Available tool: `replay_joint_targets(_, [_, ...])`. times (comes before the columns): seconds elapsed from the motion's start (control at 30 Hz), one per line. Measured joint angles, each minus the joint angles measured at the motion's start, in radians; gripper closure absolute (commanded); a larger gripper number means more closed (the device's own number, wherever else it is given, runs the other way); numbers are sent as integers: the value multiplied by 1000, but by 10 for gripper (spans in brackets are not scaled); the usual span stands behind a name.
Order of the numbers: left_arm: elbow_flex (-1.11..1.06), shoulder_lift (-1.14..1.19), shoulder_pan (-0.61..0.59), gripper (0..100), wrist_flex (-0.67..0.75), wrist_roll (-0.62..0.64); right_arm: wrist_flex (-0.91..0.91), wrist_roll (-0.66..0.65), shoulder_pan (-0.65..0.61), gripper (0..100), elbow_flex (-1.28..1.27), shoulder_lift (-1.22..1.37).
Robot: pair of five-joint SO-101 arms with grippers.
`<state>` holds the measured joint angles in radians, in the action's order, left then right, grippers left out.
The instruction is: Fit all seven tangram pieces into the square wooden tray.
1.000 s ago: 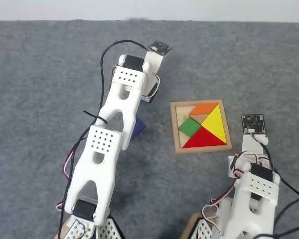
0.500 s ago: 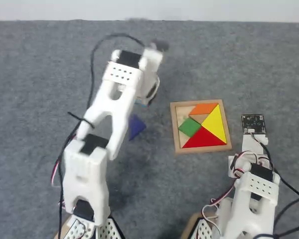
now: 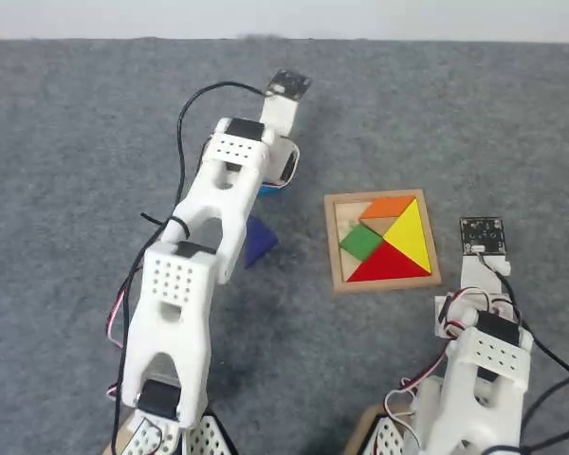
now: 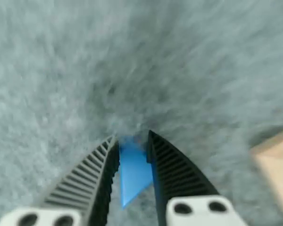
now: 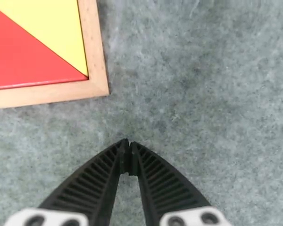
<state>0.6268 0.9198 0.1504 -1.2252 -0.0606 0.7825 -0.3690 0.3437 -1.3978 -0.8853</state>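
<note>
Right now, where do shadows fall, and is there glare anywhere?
High view: even light, soft shadow on the carpet beside the left arm, no glare on the tray. Left wrist view: carpet darkens around the left gripper and blue piece. Right wrist view: faint shadow under the right gripper.

We see the left arm and right arm in white plastic with dotted hole grids, black motors, thin black cables, and black ribbed fingers
</note>
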Motion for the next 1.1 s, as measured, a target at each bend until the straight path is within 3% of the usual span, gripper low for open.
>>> replay_joint_targets(0.2, [453, 233, -6, 915, -384, -23, 0, 0, 0, 991, 0, 0])
replay_joint_targets(0.3, [554, 275, -6, 957, -473, -29, 0, 0, 0, 991, 0, 0])
replay_joint_targets(0.5, [310, 141, -2, 962, -488, -31, -9, 0, 0, 991, -5, 0])
replay_joint_targets(0.7, [-86, -210, 57, 917, -493, -81, -11, 0, 0, 991, -5, 0])
replay_joint_targets(0.87, [-144, -486, 26, 848, -493, -149, -11, 0, 0, 991, -5, 0])
replay_joint_targets(1.0, [-236, -499, -35, 845, -479, -245, -11, 0, 0, 991, -5, 0])
replay_joint_targets(1.1, [-339, -446, -60, 844, -387, -290, -11, 0, 0, 991, -5, 0])
